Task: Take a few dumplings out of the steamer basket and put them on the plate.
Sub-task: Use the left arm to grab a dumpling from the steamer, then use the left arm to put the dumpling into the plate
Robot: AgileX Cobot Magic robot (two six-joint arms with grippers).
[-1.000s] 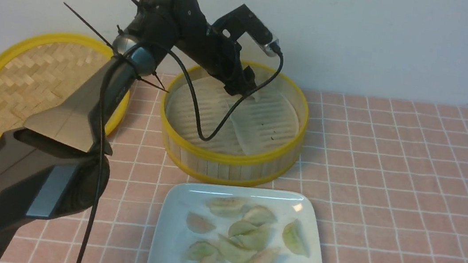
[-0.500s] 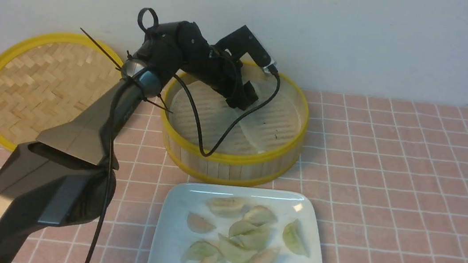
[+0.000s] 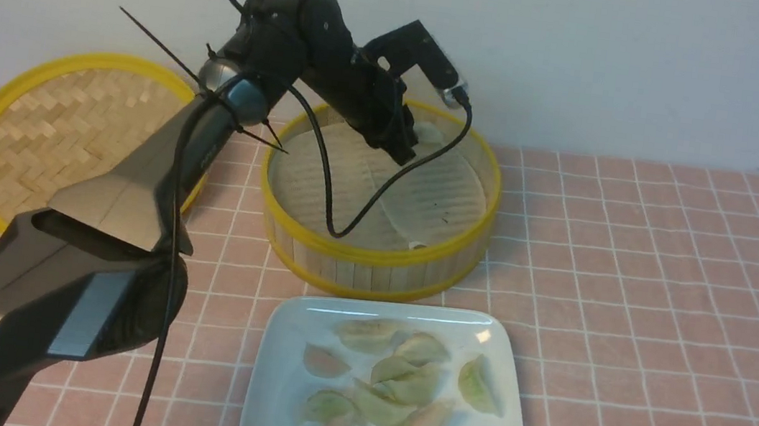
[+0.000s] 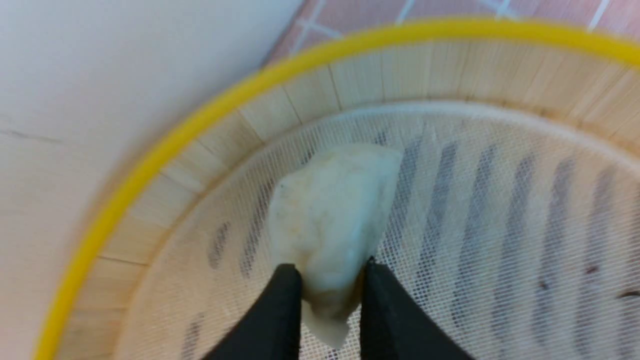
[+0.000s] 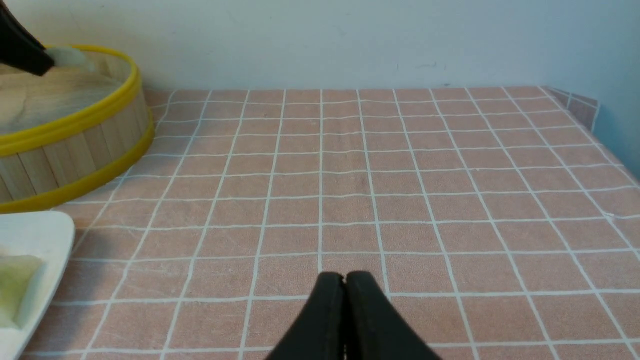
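Note:
My left gripper [image 4: 330, 272] is shut on a whitish dumpling [image 4: 335, 200], pinching its near end just above the pale slotted liner. In the front view this gripper [image 3: 405, 152] hangs over the far part of the steamer basket [image 3: 374, 259], with the dumpling [image 3: 429, 132] by the far wall. Several green and pink dumplings [image 3: 395, 381] lie on the white plate [image 3: 294, 318] in front of the basket. My right gripper [image 5: 345, 277] is shut and empty, low over the pink tiled cloth to the right.
A flat woven-bamboo lid [image 3: 64, 131] with a yellow rim lies left of the basket. My left arm's cable [image 3: 325, 185] droops into the basket. The wall stands right behind the basket. Pink tiled cloth [image 3: 664, 313] stretches to the right.
My left gripper dipped into the basket, its jaws closed on the whitish dumpling, and it has risen a little with it. The right gripper shows no earlier frame.

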